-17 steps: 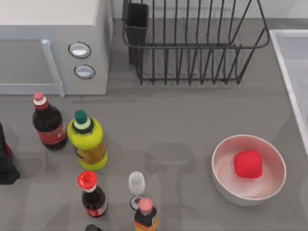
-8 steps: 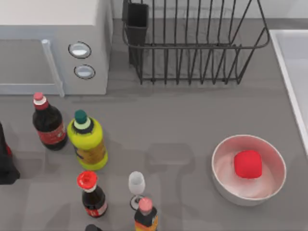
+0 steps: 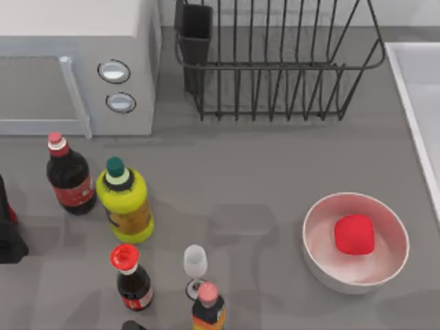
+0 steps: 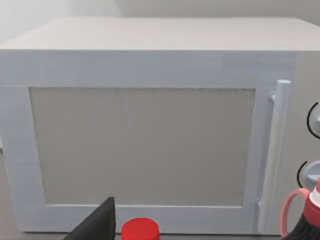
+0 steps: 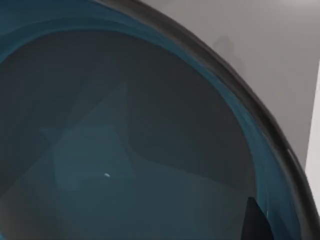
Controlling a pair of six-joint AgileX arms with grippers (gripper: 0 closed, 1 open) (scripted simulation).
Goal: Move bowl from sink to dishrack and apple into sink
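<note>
The bowl (image 5: 125, 150) is seen from very close in the right wrist view. Its teal inside takes up most of that view, with the dark rim curving around it, and a grey surface lies beyond the rim. A small dark tip (image 5: 257, 220) stands at the inner side of the rim, near the edge of the view. It may be a finger of the right claw, but how far that claw is open, and if it holds the bowl, one cannot tell.

The apple (image 3: 354, 234) lies inside the white bowl (image 3: 323, 265), which stands on the grey table (image 3: 261, 172) at the right side of the top view. The sink (image 3: 412, 82) is just beside the white bowl, at the right edge, and its raised light rim runs down along that edge. The dishrack (image 3: 289, 62) stands at the back of the table, with its black cup (image 3: 196, 31) at the left corner.

To the left of the dishrack stands a white microwave (image 3: 75, 62). In front of it are several bottles: a dark one with a red label (image 3: 69, 175), a yellow one with a green cap (image 3: 125, 201) and a small one with a red cap (image 3: 130, 275). A small clear glass (image 3: 195, 265) stands near them.

The left wrist view looks at the microwave door (image 4: 142, 145) from near. The state of the left claw cannot be told either.
</note>
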